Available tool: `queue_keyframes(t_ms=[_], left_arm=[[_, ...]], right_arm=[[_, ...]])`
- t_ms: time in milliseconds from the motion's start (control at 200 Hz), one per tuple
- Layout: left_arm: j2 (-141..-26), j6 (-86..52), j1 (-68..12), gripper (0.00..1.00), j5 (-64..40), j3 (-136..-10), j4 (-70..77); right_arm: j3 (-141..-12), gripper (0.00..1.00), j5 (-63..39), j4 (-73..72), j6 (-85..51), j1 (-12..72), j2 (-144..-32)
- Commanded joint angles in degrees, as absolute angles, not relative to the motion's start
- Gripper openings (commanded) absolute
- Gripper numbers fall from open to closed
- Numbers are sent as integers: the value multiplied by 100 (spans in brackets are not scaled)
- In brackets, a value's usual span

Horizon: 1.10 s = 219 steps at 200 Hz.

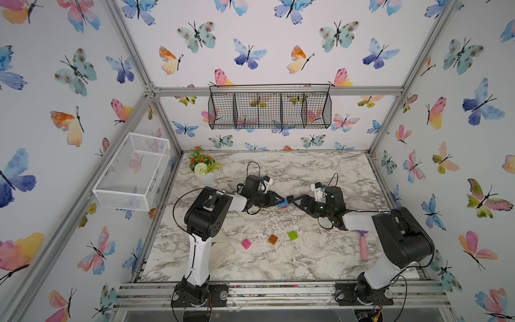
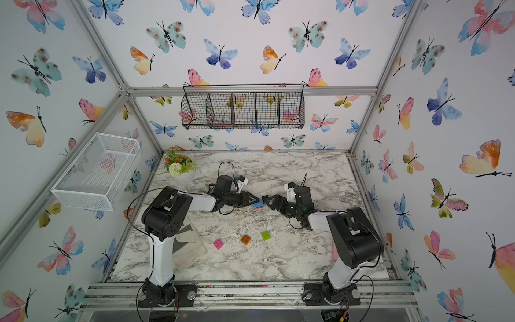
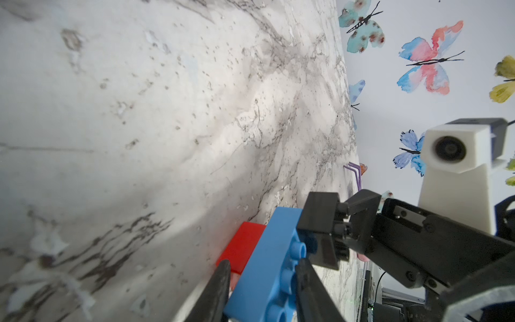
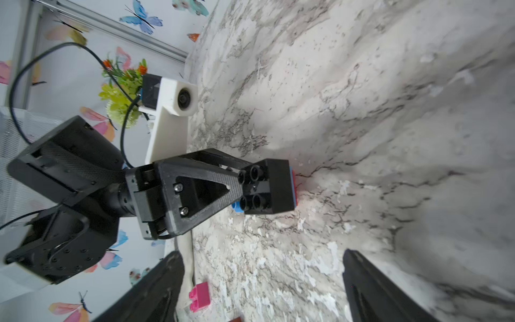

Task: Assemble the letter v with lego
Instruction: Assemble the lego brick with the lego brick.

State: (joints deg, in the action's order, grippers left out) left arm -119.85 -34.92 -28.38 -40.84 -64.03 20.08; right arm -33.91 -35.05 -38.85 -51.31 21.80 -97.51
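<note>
The blue brick point(image 3: 264, 264), red brick point(image 3: 243, 245) and black brick point(image 4: 278, 186) are smooth moulded plastic with a slight sheen. The table point(image 4: 362, 97) has a marble-pattern surface, matt, flaked and rough in patches.

Six lego bricks point(image 1: 246, 244) point(image 1: 273, 239) point(image 1: 293, 235) point(image 3: 245, 245) point(image 3: 267, 264) point(image 3: 317, 217), two wire baskets point(image 1: 269, 111) point(image 1: 122, 199), one scraper point(image 1: 363, 248)

Flower pot point(image 1: 204, 170) on marble table point(image 1: 278, 264); pink-handled scraper point(image 1: 363, 248) lying flat

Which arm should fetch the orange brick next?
Right arm: its jaws stand open and empty. Left arm: jaws clamped on the blue brick. The orange brick lies loose.
</note>
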Motion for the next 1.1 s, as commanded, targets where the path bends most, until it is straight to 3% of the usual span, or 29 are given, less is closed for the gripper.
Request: queue_keyframes(t_ms=[0,95,265,836,1091], left_arm=[[-12394,-3234,-2858,36,-3569,-6137,759],[-12408,-3239,-2858,36,-3558,-6143,763],[-12441,-3243,-2857,36,-3568,-6161,761],[-12507,-3252,-2858,36,-3595,-6217,758],[-12500,-3243,-2855,36,-3586,-6205,762]], right_arm=[[-3039,91,-3955,-6639,-6547,2180,-10227],[-3147,85,-4118,-7215,-6901,2176,-10801],[-3111,84,-3943,-7960,-7308,2183,-11483],[-3754,81,-3858,-7843,-7449,2240,-12249],[-3920,65,-3850,-7770,-7458,2311,-12433]])
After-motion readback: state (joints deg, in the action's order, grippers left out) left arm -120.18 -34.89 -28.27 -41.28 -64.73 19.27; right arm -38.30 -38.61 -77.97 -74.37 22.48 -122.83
